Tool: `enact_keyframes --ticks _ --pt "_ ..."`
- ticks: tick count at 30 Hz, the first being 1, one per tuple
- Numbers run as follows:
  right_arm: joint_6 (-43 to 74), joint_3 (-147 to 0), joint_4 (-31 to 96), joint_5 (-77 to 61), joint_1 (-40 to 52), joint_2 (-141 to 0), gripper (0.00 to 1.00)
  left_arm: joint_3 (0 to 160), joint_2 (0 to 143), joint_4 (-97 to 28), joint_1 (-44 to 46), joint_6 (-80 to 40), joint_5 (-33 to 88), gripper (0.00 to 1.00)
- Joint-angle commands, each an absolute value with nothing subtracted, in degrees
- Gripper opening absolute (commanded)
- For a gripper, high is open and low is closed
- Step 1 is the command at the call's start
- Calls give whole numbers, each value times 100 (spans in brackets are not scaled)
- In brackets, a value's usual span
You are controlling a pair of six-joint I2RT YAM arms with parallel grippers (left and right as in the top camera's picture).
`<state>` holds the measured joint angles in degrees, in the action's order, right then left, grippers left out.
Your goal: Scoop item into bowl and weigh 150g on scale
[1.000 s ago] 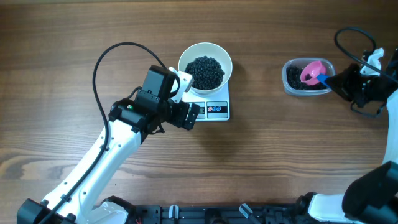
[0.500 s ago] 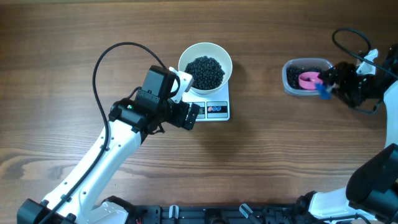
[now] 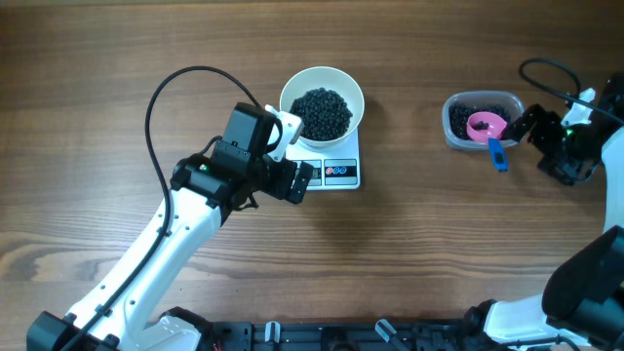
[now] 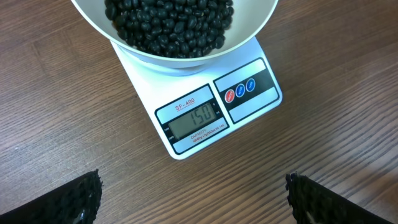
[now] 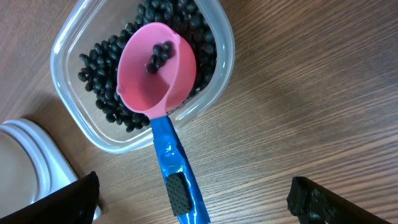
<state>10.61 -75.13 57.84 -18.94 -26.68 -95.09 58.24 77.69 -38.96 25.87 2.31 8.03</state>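
Tool on my right arm stands fully open and empty; the pink scoop lies in the clear tub just left of it, blue handle pointing toward the open jaws. Well to the left, the bowl of item sits on the scale, which shows 150; my left tool, open and empty too, is nearest.

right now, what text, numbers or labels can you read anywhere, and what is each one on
"SF-400": printed on the scale, just above its display.
"150": the digits shown on the display.
Small print under the display: too small to read.
Marks on the round buttons: too small to read.
Nothing readable in the overhead or right wrist views.
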Motion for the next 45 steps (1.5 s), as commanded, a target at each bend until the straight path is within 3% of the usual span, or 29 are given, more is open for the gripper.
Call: enact_keyframes --ticks 1,13,26,35,45 --pt "1046 -7531 5793 -1715 -2655 -8978 100 5911 7717 -3879 2561 276 871 100" --pt "781 -7531 5330 -1675 -2655 -7461 100 5911 7717 -3881 2561 276 871 100" --pt "749 -7529 4324 -1455 -2655 -7690 100 5911 7717 -3881 2561 276 871 100" --pt "749 -7531 4379 -554 -2655 -7717 100 5911 7717 -3879 2561 276 871 100" --pt "751 -7531 4379 -558 -2655 -7717 100 5911 7717 -3881 2561 276 871 100"
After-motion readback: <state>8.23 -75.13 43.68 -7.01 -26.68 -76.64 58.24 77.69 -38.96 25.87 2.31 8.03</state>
